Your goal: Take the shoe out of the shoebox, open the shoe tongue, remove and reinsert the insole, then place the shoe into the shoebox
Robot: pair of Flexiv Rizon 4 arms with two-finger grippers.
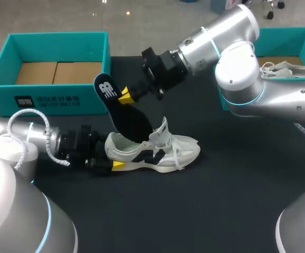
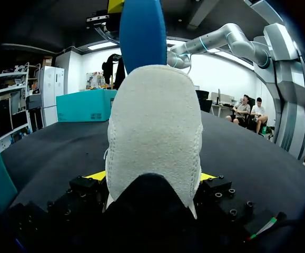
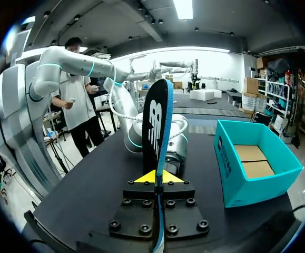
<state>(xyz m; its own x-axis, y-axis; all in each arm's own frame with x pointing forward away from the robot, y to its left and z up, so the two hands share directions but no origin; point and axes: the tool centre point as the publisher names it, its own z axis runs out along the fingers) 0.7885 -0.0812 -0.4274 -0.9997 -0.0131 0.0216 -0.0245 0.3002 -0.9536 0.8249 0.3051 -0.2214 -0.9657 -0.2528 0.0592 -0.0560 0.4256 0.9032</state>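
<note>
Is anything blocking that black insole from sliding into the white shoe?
Nothing visible. The insole has its lower end in the opening of the shoe, with the tongue raised ahead of it; the left gripper grips the shoe from behind, outside the opening.

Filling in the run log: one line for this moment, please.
left gripper: shut on shoe heel | right gripper: shut on insole, lower end in shoe opening | shoe: on table

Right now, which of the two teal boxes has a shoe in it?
The right teal box: a white shoe lies in it. The left teal box shows only a bare cardboard floor.
</note>
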